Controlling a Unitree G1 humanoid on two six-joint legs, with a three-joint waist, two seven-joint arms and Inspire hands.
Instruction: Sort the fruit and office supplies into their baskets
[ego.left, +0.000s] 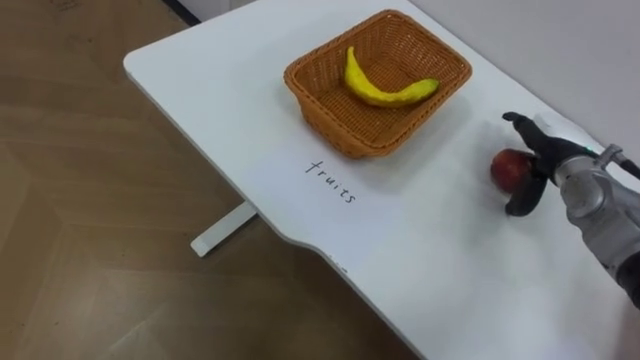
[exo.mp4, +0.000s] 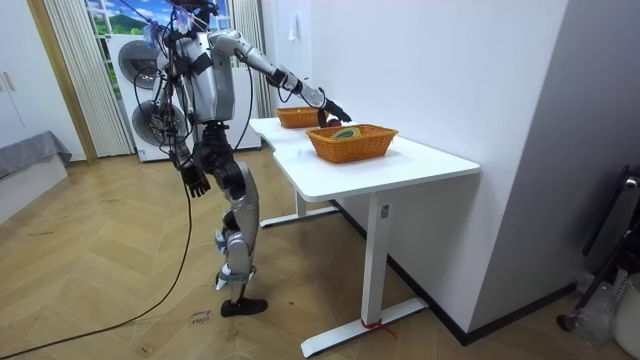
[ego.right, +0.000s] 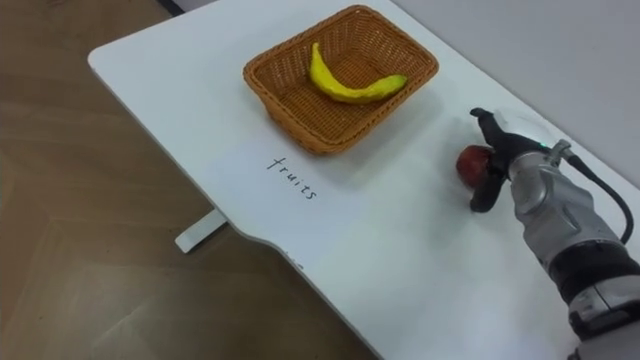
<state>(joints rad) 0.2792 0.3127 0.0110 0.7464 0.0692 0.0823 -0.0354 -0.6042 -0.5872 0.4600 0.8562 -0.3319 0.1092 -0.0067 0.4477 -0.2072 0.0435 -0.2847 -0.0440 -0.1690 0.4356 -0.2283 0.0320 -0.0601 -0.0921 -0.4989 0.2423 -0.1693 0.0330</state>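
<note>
In the room view the robot is being seen standing at the near end of a white table (ego.left: 230, 100), with its left hand (exo.mp4: 196, 180) hanging beside its hip; that hand is open. At 3 o'clock in the eye views, a red apple (ego.left: 510, 170) is lying within the right hand (ego.left: 550, 160), thumb and fingers still open round it low over the tabletop. A handwritten label (ego.left: 330, 182) is lying at the centre. At 12 o'clock from it, a yellow banana (ego.left: 385, 90) is being cradled in a wicker basket (ego.left: 340, 125). A second basket (exo.mp4: 298, 117) is standing nearer than it in the room view.
</note>
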